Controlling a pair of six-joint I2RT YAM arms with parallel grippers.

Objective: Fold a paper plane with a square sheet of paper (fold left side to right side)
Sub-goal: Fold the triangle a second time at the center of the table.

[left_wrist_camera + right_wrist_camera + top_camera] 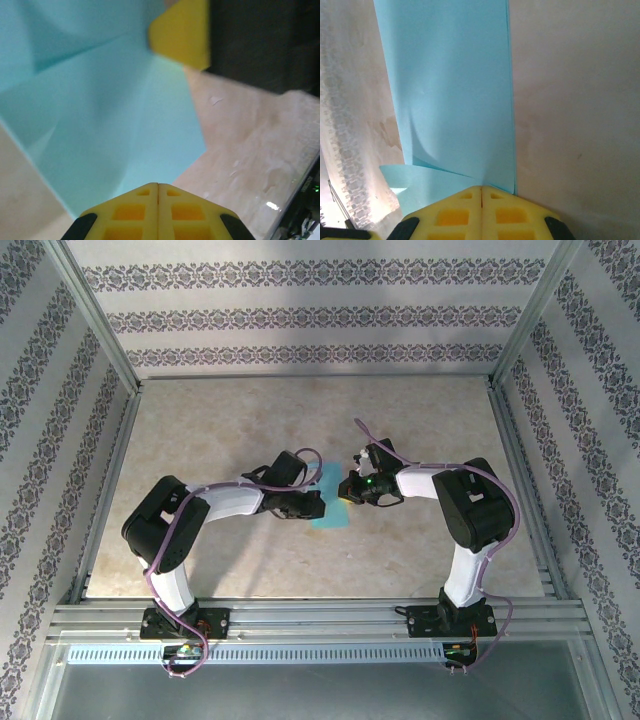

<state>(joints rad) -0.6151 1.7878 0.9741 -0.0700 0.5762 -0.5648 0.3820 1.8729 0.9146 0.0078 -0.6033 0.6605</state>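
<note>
Though partly hidden from above, paper [330, 515] (creased) at left gripper [158, 186] and right gripper [481, 189], both clenched, perhaps on it.

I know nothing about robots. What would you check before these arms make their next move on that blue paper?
1. Left fingers shut: ok.
2. Right fingers shut: ok.
3. Blue paper really pinched by either: cannot tell.
4. Paper lying flat on the table: not ok, a layer bulges beside the right fingers.
5. Gap between both sets of fingers: ok, but small.
</note>
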